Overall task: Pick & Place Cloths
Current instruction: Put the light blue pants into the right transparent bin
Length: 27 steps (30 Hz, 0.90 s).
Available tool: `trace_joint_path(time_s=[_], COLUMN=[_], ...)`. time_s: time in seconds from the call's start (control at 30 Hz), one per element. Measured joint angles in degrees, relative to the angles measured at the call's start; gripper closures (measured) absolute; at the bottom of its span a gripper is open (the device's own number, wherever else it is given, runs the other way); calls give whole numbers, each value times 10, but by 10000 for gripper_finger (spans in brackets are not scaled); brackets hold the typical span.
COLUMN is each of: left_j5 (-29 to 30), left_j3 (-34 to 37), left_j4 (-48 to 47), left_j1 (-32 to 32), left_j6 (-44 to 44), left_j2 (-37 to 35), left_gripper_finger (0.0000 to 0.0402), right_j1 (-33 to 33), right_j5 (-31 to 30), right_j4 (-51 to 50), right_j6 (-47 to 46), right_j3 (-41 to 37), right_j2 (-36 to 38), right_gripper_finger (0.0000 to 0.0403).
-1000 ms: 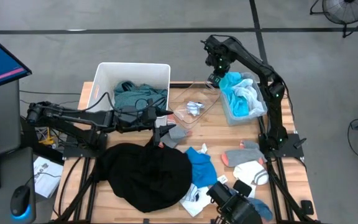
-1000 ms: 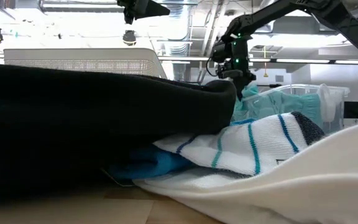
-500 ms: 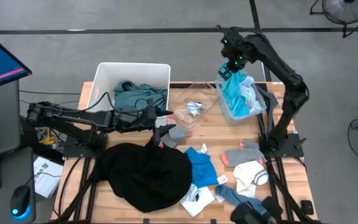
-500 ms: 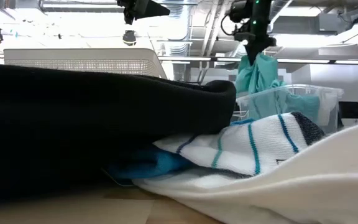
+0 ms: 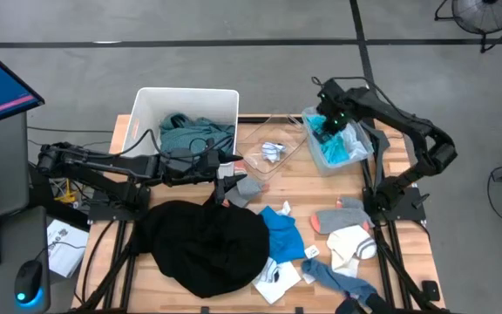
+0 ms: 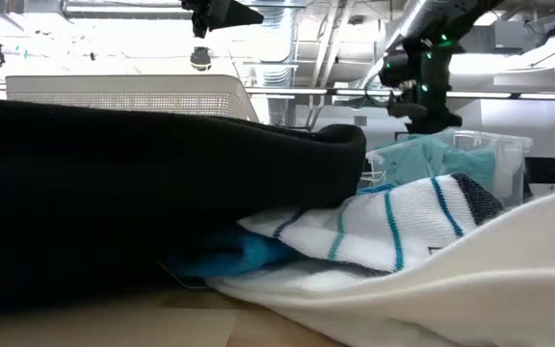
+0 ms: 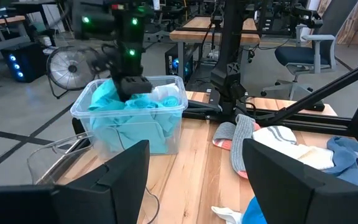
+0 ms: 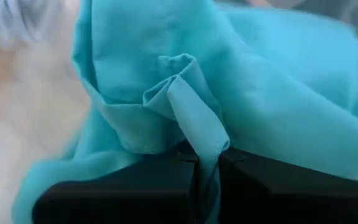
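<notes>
The bright cyan shirt (image 5: 345, 145) lies bunched in a clear bin (image 5: 318, 161) at the table's far right. My right gripper (image 5: 329, 122) stands over that bin, shut on the shirt, as the left wrist view also shows, right gripper (image 7: 133, 85). My left gripper (image 5: 235, 167) waits open above mid-table, near a grey sock (image 5: 247, 187). The teal-green shirt (image 5: 190, 133) fills the white bin (image 5: 142, 109). The large black garment (image 5: 203, 244) lies spread at the near edge, with a blue piece (image 5: 281, 231) beside it. My right gripper pinches a raised fold of the cyan shirt (image 8: 194, 121) between its two shut fingers (image 8: 135, 177), coming from above and pointing down into the bin. The fold is several layers thick. The shirt's remaining cloth (image 6: 432, 154) lies slack in the clear bin.
A clear lid (image 5: 273, 144) with a small white piece lies between the two bins. Socks lie on the table's near right: a grey-orange one (image 5: 340, 215), a white one (image 5: 356, 240), a blue one (image 5: 334, 277). A striped white sock (image 6: 383, 231) shows in the low view.
My right gripper rose from the clear bin's left side, pulling the cyan shirt up so that it hung above the bin. Then it moved toward the table's right and near edges and came down, and the shirt sank back into the bin.
</notes>
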<state>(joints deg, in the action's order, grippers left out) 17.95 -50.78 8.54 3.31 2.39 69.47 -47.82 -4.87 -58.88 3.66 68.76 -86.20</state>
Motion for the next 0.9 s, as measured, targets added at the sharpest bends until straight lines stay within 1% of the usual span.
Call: trace_joint_path(time_s=[0.2, 0.3, 0.53, 0.63, 0.8, 0.9], left_j5=[0, 0, 0, 0, 0, 0], left_j3=[0, 0, 0, 0, 0, 0], left_j4=[0, 0, -10, -21, -38, -38], left_j1=[0, 0, 0, 0, 0, 0], left_j6=[0, -3, -6, -6, -6, -7], left_j2=[0, 0, 0, 0, 0, 0], left_gripper_finger=[161, 161, 161, 161, 161, 161], right_j1=[-18, -27, -32, -18, -1, 4], right_j5=[-9, -11, -19, -51, -87, -91], right_j4=[-10, -2, 9, 9, 13, 20], right_j6=[188, 245, 283, 308, 328, 329], right_j3=[-24, -25, -25, -29, -32, -31], right_j2=[1, 1, -33, -54, -84, -94], right_gripper_finger=[403, 403, 403, 403, 403, 403])
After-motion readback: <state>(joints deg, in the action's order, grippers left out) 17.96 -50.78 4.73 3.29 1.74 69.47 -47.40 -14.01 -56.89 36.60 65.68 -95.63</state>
